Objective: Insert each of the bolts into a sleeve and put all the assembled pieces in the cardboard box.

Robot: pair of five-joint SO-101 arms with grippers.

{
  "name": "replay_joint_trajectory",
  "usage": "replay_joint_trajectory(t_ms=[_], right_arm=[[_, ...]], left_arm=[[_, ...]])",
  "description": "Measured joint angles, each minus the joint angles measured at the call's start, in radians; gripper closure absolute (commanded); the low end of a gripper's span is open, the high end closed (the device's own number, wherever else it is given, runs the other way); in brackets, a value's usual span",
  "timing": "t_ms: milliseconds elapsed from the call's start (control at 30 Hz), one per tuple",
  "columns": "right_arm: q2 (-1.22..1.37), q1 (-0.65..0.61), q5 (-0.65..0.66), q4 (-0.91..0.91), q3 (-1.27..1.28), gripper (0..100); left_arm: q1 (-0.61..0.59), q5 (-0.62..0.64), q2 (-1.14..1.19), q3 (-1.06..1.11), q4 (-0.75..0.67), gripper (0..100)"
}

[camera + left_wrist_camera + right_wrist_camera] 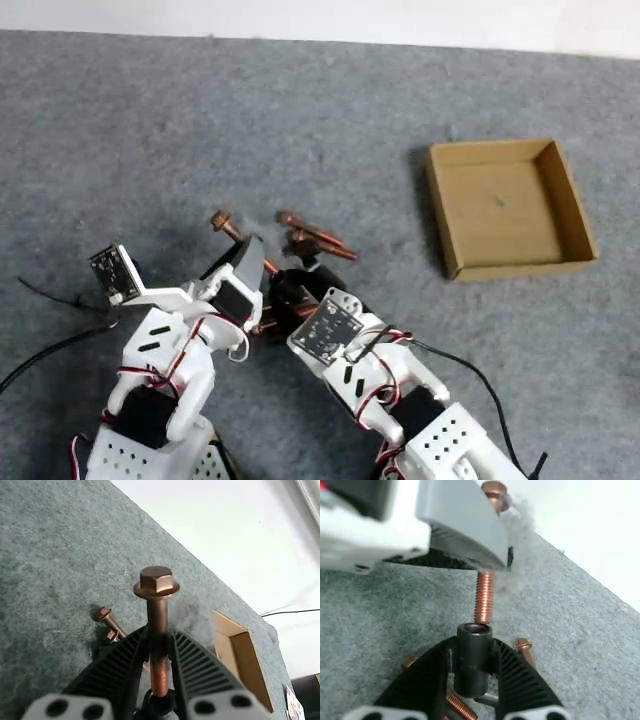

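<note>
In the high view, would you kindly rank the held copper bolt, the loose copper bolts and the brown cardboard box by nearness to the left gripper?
1. held copper bolt, clamped in the left gripper.
2. loose copper bolts, on the carpet nearby.
3. brown cardboard box, far right.

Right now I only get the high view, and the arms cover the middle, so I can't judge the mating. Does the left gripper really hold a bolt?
Observer: Yes, the left gripper is shut on the shank of a bolt, hex head out past the fingertips.
Operator: And the right one?
Observer: The right gripper is clamped round a black sleeve, open bore toward that bolt.
Operator: Is it in yet?
Observer: The threaded end reaches the sleeve's rim; whether it has entered, I can't tell.
</note>
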Motion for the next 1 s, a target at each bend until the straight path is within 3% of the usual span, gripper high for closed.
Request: replay_joint_trajectory(t_ms=[167, 400, 1000], right_arm=[[0.000, 0.000, 0.000, 0.000, 0.000, 99.4], [0.000, 0.000, 0.000, 0.000, 0.000, 99.4], [0.000, 0.015, 0.000, 0.000, 0.000, 99.4]], left_arm=[[0.003, 0.002, 0.000, -0.009, 0.003, 100], [0.028, 0.003, 0.000, -0.087, 0.129, 100], [0.034, 0.002, -0.002, -0.091, 0.135, 100]])
